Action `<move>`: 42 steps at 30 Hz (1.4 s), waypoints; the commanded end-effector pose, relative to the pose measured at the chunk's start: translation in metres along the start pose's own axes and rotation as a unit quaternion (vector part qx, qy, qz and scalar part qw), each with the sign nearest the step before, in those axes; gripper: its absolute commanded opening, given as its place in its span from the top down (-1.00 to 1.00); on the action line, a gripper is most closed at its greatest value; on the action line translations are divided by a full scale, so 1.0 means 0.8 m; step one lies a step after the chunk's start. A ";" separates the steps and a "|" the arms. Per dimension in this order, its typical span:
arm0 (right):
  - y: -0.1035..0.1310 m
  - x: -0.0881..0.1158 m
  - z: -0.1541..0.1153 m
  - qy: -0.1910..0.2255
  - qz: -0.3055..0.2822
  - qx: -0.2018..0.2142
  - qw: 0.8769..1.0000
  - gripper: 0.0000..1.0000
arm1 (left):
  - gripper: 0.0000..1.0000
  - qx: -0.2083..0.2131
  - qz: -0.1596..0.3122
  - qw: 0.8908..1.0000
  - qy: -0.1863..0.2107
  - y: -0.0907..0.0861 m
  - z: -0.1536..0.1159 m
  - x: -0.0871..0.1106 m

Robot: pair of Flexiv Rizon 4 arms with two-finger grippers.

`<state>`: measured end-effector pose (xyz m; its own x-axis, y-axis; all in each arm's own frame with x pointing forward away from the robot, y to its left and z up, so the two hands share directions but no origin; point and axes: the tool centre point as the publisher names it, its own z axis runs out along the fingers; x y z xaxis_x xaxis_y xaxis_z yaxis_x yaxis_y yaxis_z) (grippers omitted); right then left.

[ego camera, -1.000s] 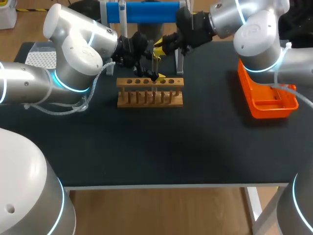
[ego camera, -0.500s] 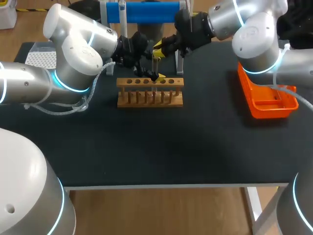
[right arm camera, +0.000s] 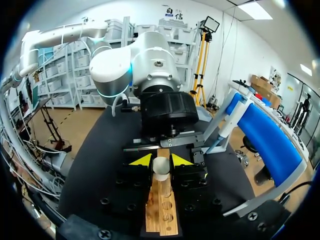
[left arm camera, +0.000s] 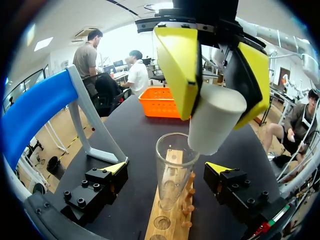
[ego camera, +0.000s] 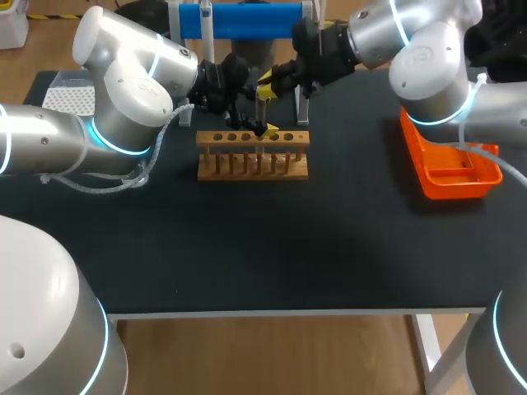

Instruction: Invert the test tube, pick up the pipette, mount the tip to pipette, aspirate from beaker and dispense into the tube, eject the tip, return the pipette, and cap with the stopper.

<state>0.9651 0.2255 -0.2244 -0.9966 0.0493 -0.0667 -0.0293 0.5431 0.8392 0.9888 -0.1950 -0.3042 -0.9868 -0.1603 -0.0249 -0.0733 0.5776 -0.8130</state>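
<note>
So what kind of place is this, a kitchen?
More likely a science lab with robots: a glass test tube stands in a wooden rack, and my right pincer holds a white stopper above it.

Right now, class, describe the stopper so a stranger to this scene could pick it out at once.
Find the wooden rack on the black table. Above the one glass tube standing in it, the right gripper pinches the stopper: a short white plug, the only white piece there.
</note>
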 end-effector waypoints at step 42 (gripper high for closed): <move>0.001 -0.006 0.005 0.000 -0.001 0.003 1.000 1.00 | -1.00 -0.001 0.000 1.000 0.001 -0.001 0.000 -0.001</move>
<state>0.9682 0.2279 -0.2239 -0.9961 0.0519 -0.0707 -0.0311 0.5446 0.8381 0.9888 -0.1950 -0.3042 -0.9868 -0.1603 -0.0249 -0.0733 0.5776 -0.8130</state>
